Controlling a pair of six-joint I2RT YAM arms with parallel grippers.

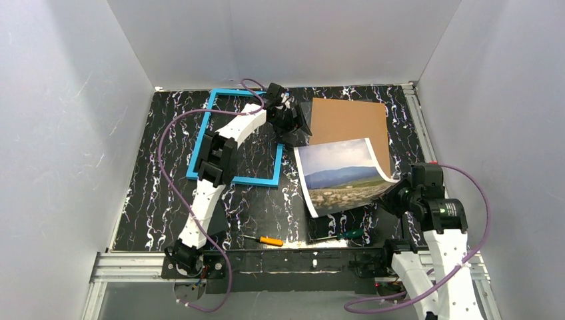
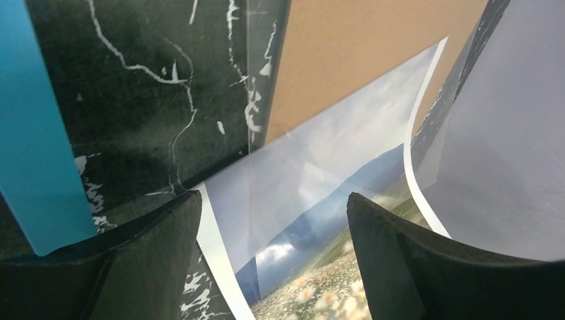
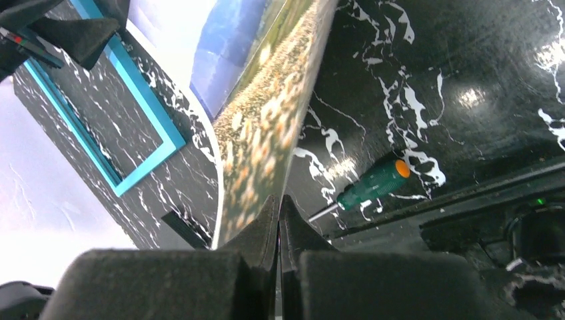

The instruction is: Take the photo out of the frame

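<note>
Left strip of table (image 1: 153,180) lies open. Frame (image 1: 233,179), left arm (image 1: 216,157), lifted photo (image 1: 336,177) and board (image 1: 346,120) crowd centre and upper right. Screwdrivers (image 1: 270,241) line the bottom edge.

Plain pale-grey panels (image 1: 286,40) close in the scene on the left, back and right, evenly lit. The tabletop (image 1: 153,173) is glossy black with white marble-like veins and shows bright glare patches near its front. Aluminium rails (image 1: 126,267) line its near and right edges.

The black marbled table (image 1: 146,200) bears the frame (image 1: 246,181), brown board (image 1: 350,120), orange screwdriver (image 1: 270,240) and green screwdriver (image 1: 346,234).
</note>
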